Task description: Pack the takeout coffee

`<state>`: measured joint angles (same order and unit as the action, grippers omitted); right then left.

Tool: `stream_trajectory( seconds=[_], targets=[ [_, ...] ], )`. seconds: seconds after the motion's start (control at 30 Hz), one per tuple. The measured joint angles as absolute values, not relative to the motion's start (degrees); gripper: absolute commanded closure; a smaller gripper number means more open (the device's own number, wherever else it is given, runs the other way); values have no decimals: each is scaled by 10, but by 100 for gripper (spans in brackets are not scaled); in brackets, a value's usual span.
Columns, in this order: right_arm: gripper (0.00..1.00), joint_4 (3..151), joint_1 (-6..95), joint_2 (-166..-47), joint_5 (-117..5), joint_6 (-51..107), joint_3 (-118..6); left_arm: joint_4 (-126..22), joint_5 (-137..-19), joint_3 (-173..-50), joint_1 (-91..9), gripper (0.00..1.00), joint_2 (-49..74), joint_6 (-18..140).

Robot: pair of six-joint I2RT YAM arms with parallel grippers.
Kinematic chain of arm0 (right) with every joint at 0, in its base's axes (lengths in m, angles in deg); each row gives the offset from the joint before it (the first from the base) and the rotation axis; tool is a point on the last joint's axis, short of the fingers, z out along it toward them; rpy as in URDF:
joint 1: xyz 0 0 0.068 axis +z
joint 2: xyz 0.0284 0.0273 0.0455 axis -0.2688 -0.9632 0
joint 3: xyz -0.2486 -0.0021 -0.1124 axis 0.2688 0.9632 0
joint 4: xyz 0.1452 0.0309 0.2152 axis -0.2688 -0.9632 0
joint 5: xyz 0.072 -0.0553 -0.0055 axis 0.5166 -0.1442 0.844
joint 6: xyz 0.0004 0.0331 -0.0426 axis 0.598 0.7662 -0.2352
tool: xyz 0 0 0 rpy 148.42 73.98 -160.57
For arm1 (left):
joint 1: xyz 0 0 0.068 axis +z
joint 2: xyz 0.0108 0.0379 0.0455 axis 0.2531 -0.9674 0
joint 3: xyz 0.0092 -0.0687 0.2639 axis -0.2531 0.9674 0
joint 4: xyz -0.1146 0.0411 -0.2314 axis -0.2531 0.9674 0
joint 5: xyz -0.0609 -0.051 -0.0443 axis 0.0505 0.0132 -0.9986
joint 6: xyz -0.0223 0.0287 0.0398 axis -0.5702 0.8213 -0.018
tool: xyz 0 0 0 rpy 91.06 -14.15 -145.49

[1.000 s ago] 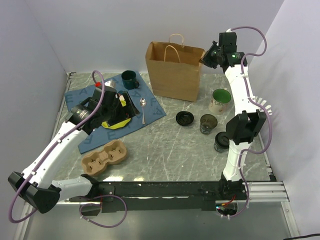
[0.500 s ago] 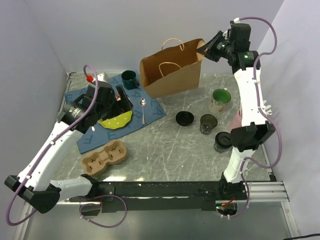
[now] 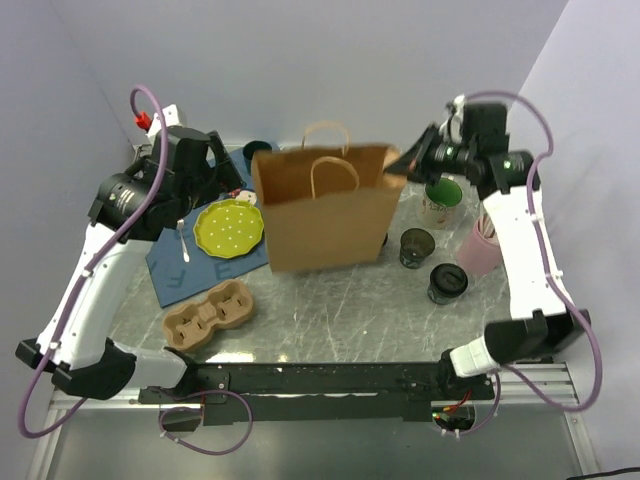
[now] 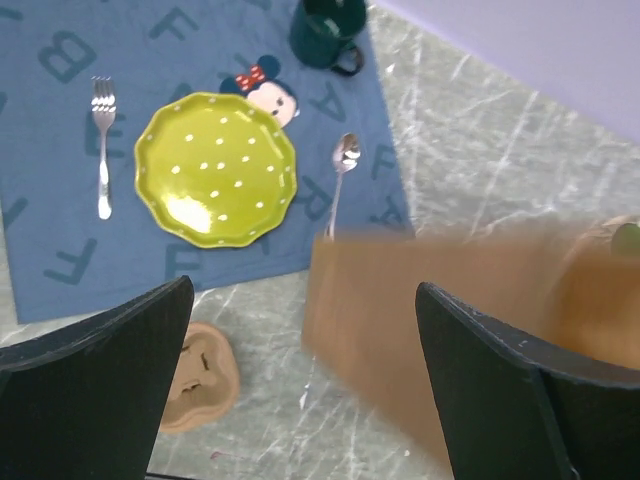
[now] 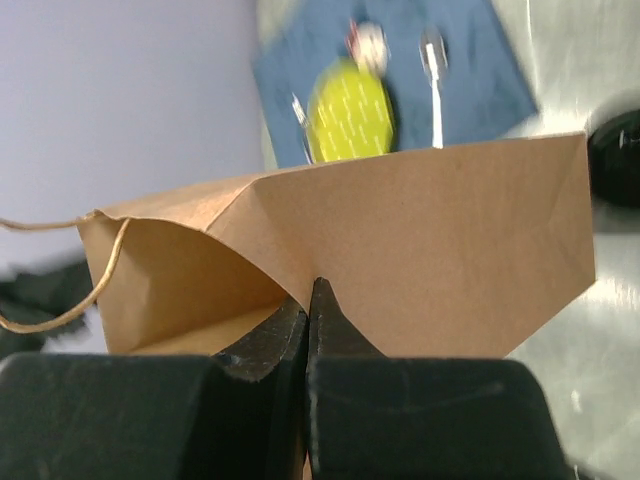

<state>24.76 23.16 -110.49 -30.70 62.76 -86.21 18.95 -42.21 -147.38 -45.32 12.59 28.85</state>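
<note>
Right wrist view shows the right gripper with its jaws pinched shut on the top edge of the brown paper bag, at a corner of its open mouth. In the top external view the bag is mid-table; whether it hangs or stands I cannot tell. The takeout coffee sits lidded on the table near the right edge, apart from the bag and just beside an unlidded dark cup. The left gripper hovers over the left side, near the yellow-green plate, jaws wide with nothing between them. The step looks like placing the bag. It should land flat on its base, upright with its mouth gaping, close to the coffee, without sweeping into the white mug. Thin paper can tear or fold, so a steady, level pinch matters, and the free left gripper could hold the opposite rim.
</note>
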Motion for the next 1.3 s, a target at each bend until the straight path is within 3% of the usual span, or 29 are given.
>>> stream_trajectory(
  seconds=[0.23,0.5,1.0,1.2,1.3],
  targets=[
    [100,216,248,-962,-301,618,-646,206,-413,-1415,-452,1,127,276],
    [100,242,255,-868,-301,582,-498,207,-427,-1364,-441,1,133,257],
    [100,285,256,-852,-343,658,-485,234,-436,-1206,-387,5,155,129],
    [86,301,256,-864,-340,662,-486,243,-435,-1156,-363,8,168,100],
    [86,306,256,-869,-335,652,-486,241,-442,-1117,-361,9,179,86]
  ],
)
